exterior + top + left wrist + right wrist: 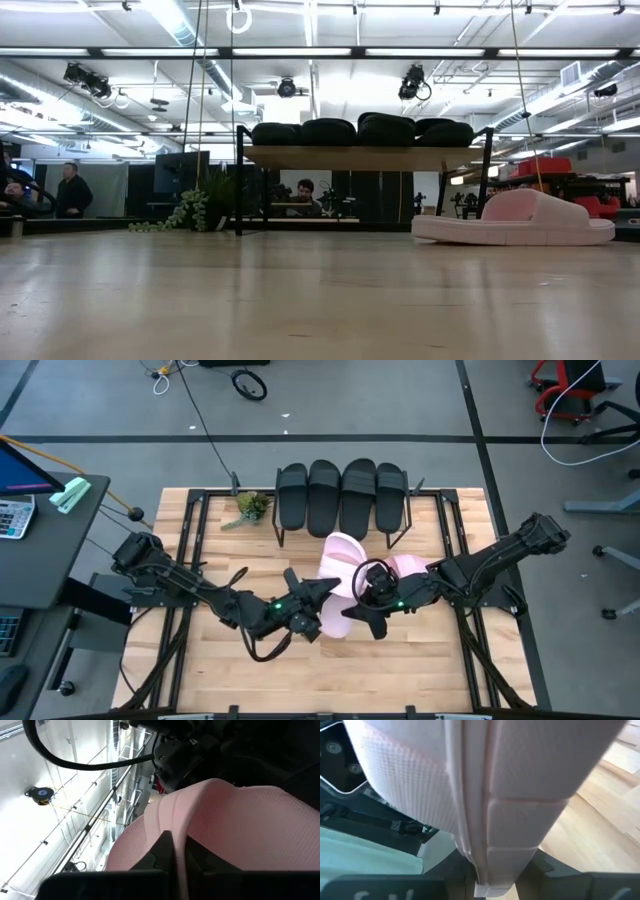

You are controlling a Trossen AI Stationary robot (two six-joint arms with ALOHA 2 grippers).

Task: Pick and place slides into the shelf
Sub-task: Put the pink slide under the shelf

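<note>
Four black slides [340, 495] lie side by side on top of the shelf [360, 157] at the table's far middle. One pale pink slide [338, 585] is up in the air between my two grippers and does not show in the low view. My left gripper [318, 603] is shut on its left side and my right gripper [365, 598] on its right side. The second pale pink slide [515, 220] lies sole down on the table, partly under my right arm [408, 567]. My left gripper pinches a thin pink edge of the lifted slide [176, 837] between its two fingers [162, 847], coming level from the table's left. Which part of the slide this edge is cannot be told. The slide is clear of the table. My right gripper pinches the lifted slide's sole, seen edge-on [482, 865], between its two fingers, coming from the table's right. The fingertips are mostly hidden by the sole. The slide is clear of the table.
A small green plant [248, 508] stands left of the shelf. A desk with a calculator [12, 515] is beyond the table's left edge. Bare wooden tabletop [300, 675] lies at the near side. People [70, 190] show in the room behind.
</note>
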